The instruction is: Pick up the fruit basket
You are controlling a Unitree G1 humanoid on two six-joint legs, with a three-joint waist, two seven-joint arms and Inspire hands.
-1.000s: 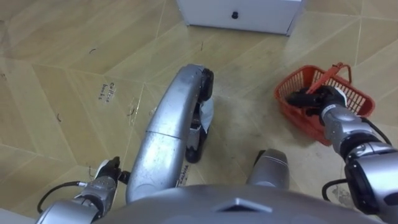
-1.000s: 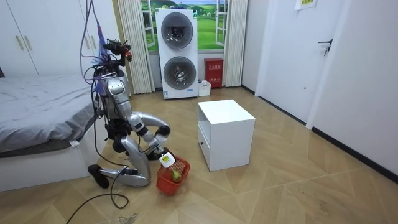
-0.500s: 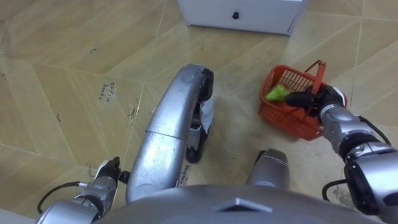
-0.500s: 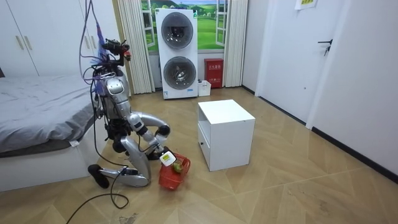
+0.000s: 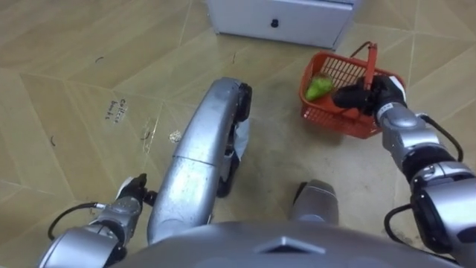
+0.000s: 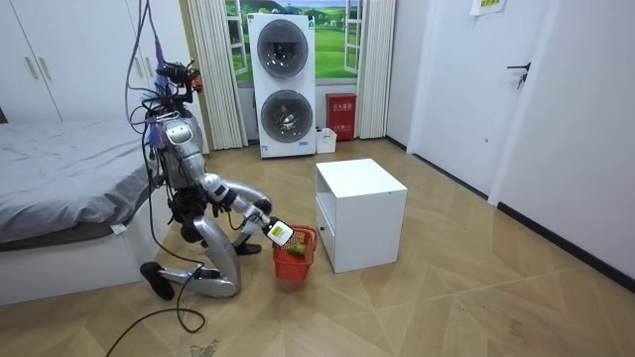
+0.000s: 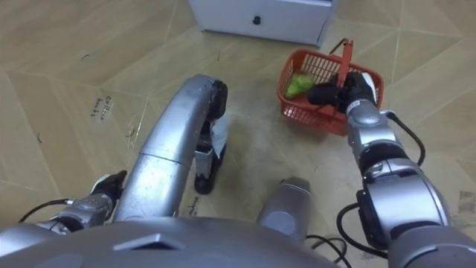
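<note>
Now the right hand (image 5: 374, 97) is curled round the upright handle (image 5: 370, 63) of the red fruit basket (image 5: 332, 123). The basket sits near the white cabinet (image 5: 282, 15), seemingly just clear of the floor, with a green fruit (image 5: 318, 88) inside. The left hand (image 5: 131, 195) rests low. Risk: a grip low on the handle may tip the basket, spilling fruit or striking the cabinet.
</note>
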